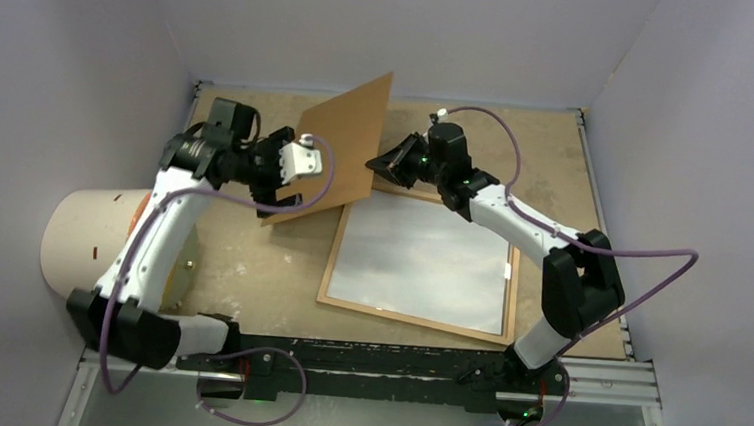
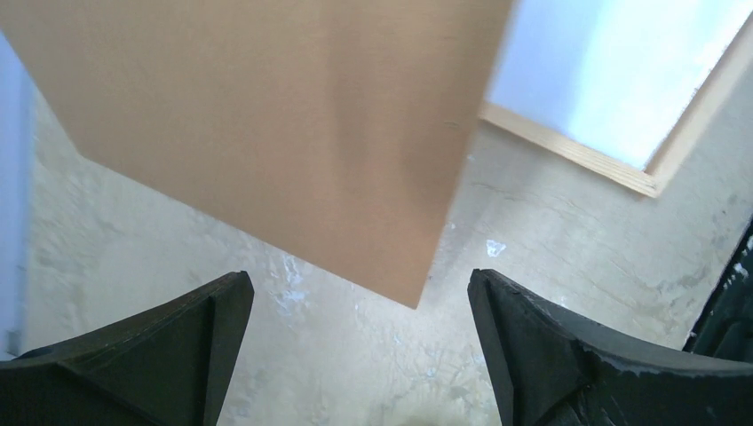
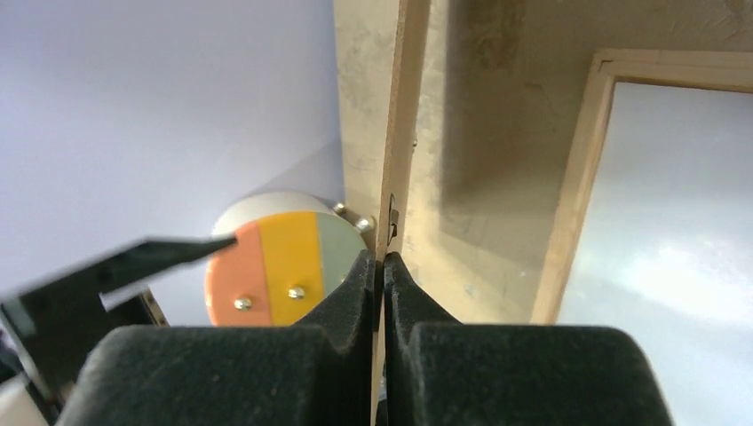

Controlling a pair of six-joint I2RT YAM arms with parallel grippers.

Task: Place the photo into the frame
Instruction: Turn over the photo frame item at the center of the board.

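Right gripper [image 3: 382, 262]: fingers pressed together on the thin right-hand edge of the brown backing board [image 1: 343, 145], with only the board's thickness between the pads. The board is held clear of the table [image 1: 249, 264], standing steeply tilted, its upper corner toward the back wall and its lower corner low over the table near the frame's far-left corner.

Left gripper [image 2: 358, 277]: fingers spread wide apart and gripping nothing. It sits on the left side of the board, near its face. In the left wrist view the board's lower corner hangs above and between the two fingers, apart from both.

Frame [image 1: 416, 319]: lies flat on the table in front of the right arm, slightly skewed, with its light-wood moulding visible on all sides. Its far edge passes under the right gripper. The board does not rest on it.

Inside the moulding is a pale grey-white surface [image 1: 420, 261] with soft glare. Whether this is the photo's plain back or the bare pane cannot be told, so the photo's position is not confirmed.

A cream drum [image 1: 91, 238] lies on its side at the left edge of the table beside the left arm. The right wrist view shows its end face banded orange, yellow and pale green
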